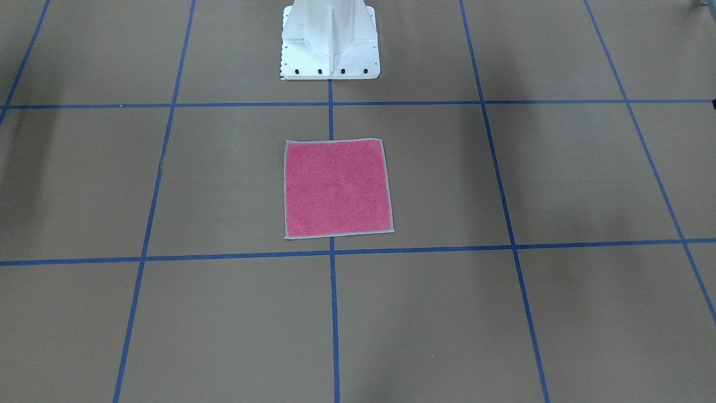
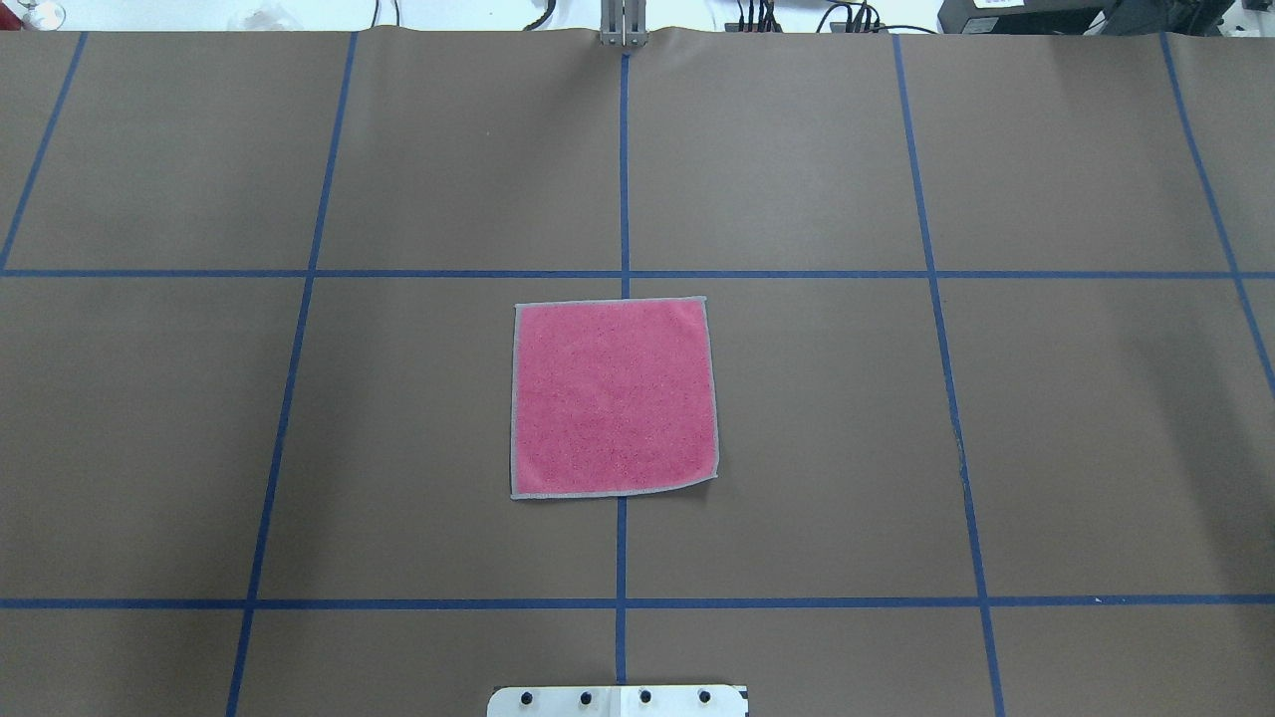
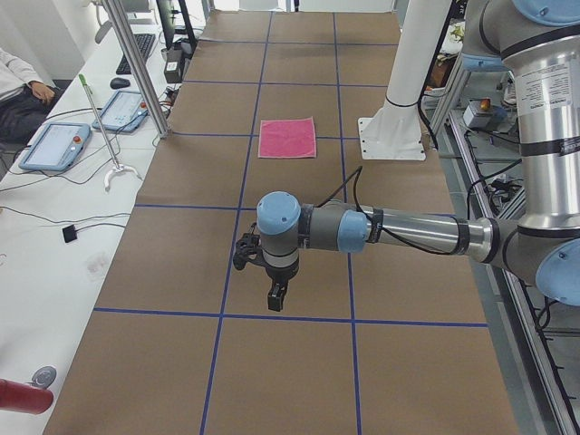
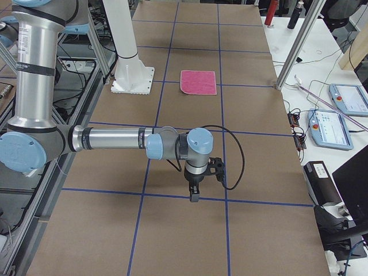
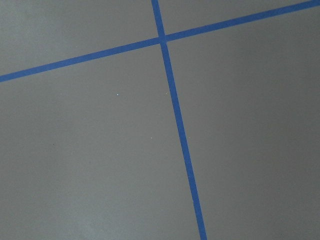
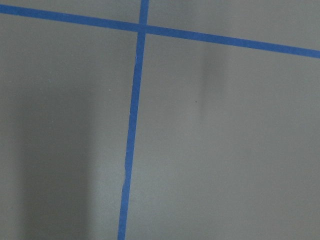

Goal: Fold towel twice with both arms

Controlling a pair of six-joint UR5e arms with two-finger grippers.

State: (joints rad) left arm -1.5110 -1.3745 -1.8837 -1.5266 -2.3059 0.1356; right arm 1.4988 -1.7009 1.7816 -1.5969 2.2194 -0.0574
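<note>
Not started yet I'd say: towel flat, left tool and right tool well away (open or closed, can't tell), so reaching its corners comes next.

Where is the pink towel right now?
In the overhead view the towel lies flat at the middle of the table, across the central blue tape line, a little way in front of the robot's white base.

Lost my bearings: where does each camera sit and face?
Front-facing: across brown table, facing white bolted pedestal; pink square terry towel.
Overhead: behind robot, looking forward; same towel, pedestal.
Left: table's left end; left arm, left end effector.
Right: table's right end; right arm, right end effector.
Left wrist: down on table, blue tape; no body.
Right wrist: same.
</note>
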